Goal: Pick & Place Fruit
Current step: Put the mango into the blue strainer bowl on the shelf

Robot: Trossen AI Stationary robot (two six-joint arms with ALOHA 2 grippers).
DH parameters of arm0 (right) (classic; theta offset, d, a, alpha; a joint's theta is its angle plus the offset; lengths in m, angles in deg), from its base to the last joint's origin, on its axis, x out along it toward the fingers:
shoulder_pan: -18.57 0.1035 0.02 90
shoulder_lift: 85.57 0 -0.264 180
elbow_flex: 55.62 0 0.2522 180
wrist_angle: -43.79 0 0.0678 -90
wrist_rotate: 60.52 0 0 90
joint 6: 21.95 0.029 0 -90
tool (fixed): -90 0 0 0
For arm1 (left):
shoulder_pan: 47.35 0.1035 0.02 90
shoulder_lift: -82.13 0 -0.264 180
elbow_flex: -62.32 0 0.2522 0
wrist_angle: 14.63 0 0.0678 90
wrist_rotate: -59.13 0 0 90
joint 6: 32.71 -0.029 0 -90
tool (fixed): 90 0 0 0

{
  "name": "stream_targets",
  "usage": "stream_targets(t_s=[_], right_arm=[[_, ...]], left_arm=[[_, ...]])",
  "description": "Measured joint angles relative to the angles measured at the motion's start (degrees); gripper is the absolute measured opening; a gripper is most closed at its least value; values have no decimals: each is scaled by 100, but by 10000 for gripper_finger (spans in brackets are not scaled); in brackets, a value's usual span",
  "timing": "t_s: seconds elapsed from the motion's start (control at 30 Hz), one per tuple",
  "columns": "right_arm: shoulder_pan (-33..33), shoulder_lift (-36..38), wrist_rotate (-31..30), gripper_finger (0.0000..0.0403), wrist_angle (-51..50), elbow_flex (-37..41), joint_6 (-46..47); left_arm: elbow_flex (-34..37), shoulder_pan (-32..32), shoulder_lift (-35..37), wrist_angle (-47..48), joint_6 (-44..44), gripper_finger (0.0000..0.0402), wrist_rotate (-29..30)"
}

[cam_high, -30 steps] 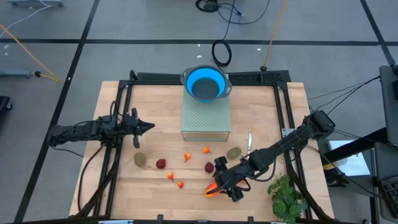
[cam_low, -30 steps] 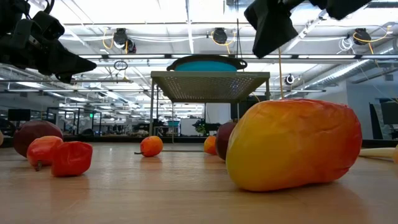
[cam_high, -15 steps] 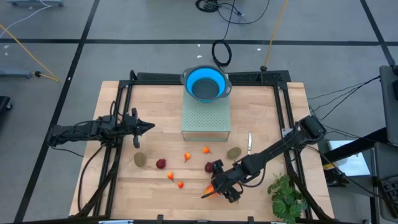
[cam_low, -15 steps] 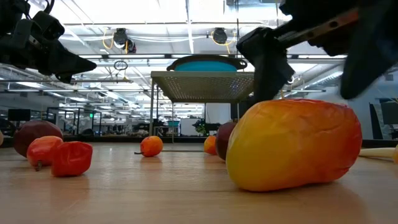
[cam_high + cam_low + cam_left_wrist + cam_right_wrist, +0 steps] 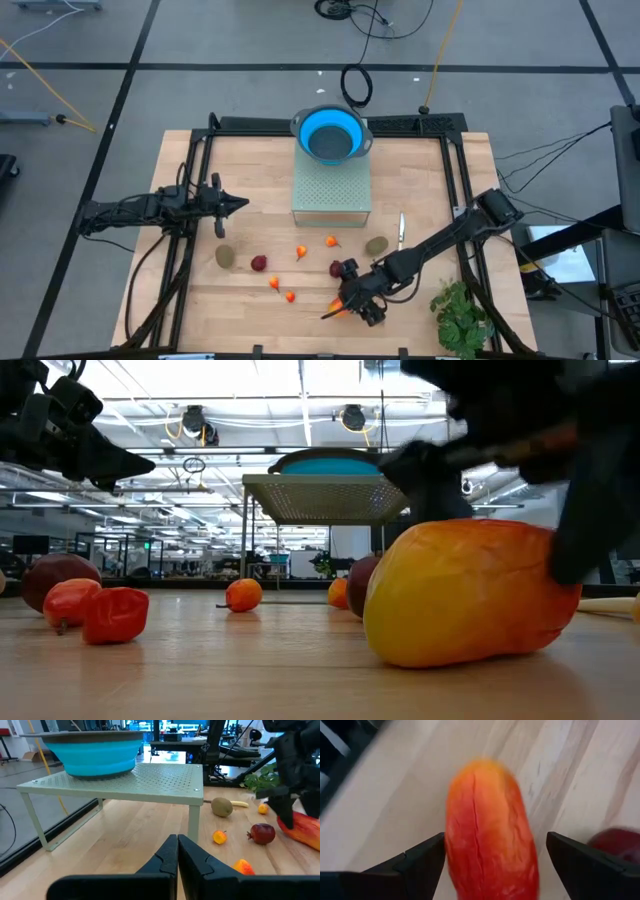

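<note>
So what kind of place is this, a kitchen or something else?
Probably a robotics lab or workshop, not a kitchen: cables trail over a grey floor, and beyond the wooden table runs an open hall with ceiling lights and workstations.

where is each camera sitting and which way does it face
High: overhead, straight down; both arms, blue bowl.
Low: table height, level across; mango close, right gripper straddling it.
Left wrist: past the shut left gripper toward the rack.
Right wrist: down between open jaws at the mango.
All four show the mango.
</note>
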Motion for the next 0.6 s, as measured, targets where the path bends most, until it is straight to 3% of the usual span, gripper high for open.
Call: stream_targets(t_s=[0.6], right_arm=[[2, -329, 2, 335, 364, 2, -136]], left_arm=[[0, -1, 0, 0, 3, 10, -3]])
